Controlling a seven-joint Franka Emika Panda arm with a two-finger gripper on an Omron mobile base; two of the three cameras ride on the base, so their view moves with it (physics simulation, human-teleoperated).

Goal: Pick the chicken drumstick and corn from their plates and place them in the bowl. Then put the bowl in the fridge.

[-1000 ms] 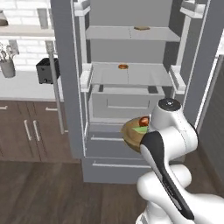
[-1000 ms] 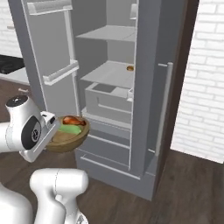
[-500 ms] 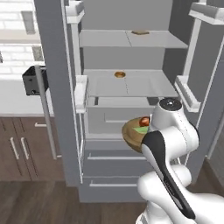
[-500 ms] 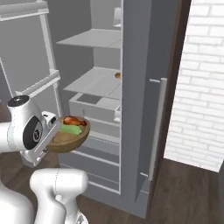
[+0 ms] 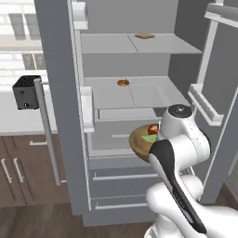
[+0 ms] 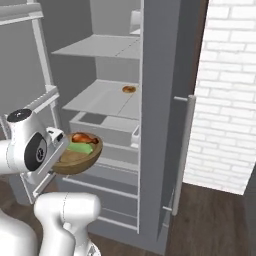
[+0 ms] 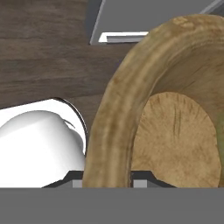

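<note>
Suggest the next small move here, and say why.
Probably carry the bowl forward toward a fridge shelf. The gripper is shut on the bowl's rim, drumstick and corn lie inside, the doors stand open, and the bowl hangs short of the shelves.

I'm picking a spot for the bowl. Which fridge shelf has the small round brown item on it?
The middle shelf, with the round brown item near its centre. The top shelf above holds a flat tan piece instead.
</note>
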